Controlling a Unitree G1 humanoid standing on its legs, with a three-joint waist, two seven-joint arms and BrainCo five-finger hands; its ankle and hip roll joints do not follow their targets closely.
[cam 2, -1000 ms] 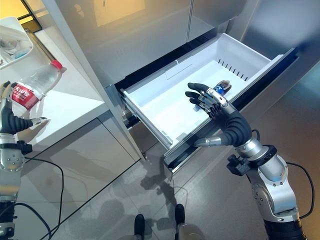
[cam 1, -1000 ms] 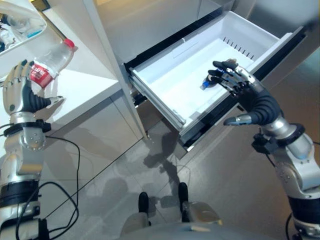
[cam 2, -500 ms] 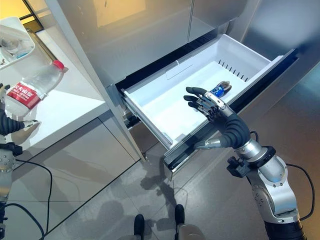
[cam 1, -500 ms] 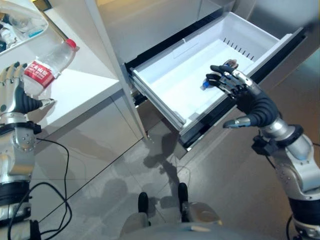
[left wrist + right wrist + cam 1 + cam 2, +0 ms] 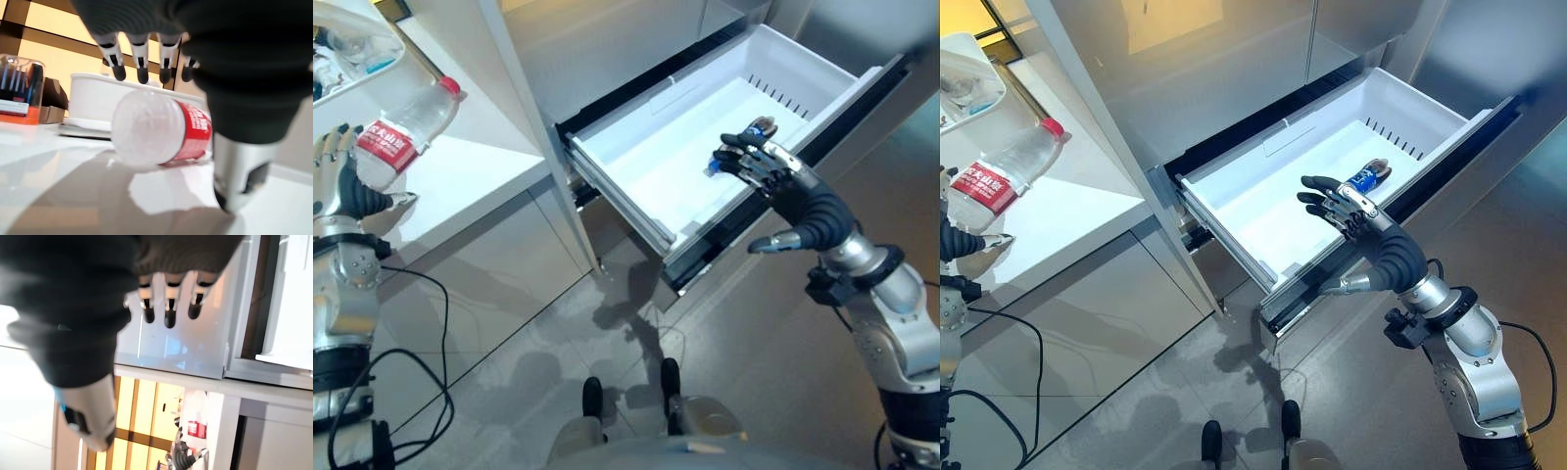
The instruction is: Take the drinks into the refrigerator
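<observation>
Clear bottle [image 5: 409, 132] gripped by left hand [image 5: 337, 186]; right hand [image 5: 1361, 230] open over drawer [image 5: 1263, 186]

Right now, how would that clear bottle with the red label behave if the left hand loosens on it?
The clear bottle looks empty, so probably light. It is round and tilted over the white counter, so it could roll. The left hand has fingers round its base only, so it may pivot.

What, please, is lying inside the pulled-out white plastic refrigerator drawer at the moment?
In the white plastic refrigerator drawer lies one small blue-labelled drink bottle on its floor near the front wall. The right hand hovers open above it, covering part of the floor and the bottle's near end.
</observation>
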